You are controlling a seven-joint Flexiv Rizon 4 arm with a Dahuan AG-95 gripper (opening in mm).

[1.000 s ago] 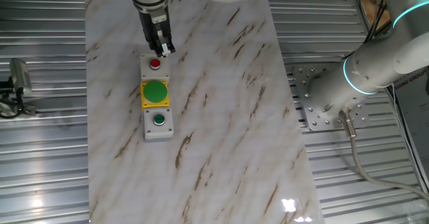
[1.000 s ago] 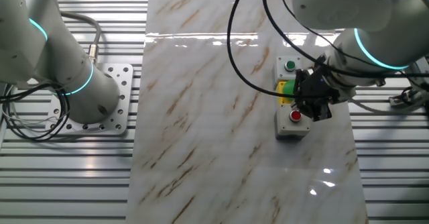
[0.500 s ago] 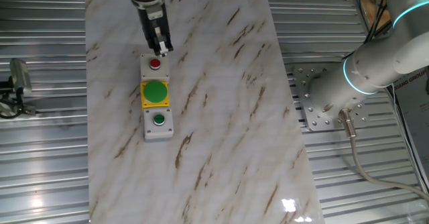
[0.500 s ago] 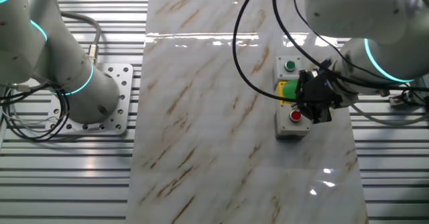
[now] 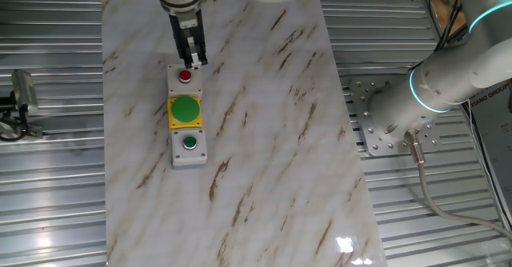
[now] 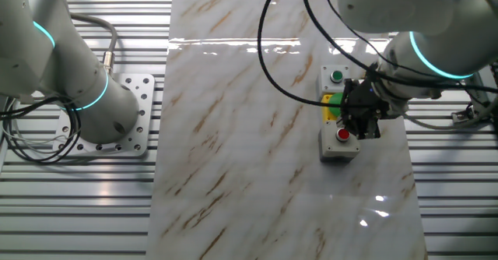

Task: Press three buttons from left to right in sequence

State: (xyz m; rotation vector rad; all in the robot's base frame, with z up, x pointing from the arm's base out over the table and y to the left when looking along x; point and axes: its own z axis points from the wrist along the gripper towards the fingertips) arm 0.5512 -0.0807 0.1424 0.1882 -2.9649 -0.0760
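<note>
worktop [image 5: 264,139]: marble slab on slatted metal.
end effector [image 5: 193,60]: hangs tip-down over row's first box; finger gap unreadable.
red button [image 5: 185,77]: just below tip, contact unclear.
large green button [image 5: 186,109]: next along.
small green button [image 5: 190,143]: farthest.

Count: 3 button boxes, 1 table

1 red button [image 5: 185,77], 1 large green button [image 5: 186,109], 1 small green button [image 5: 190,142]; 1 marble table [image 5: 264,139].
</note>
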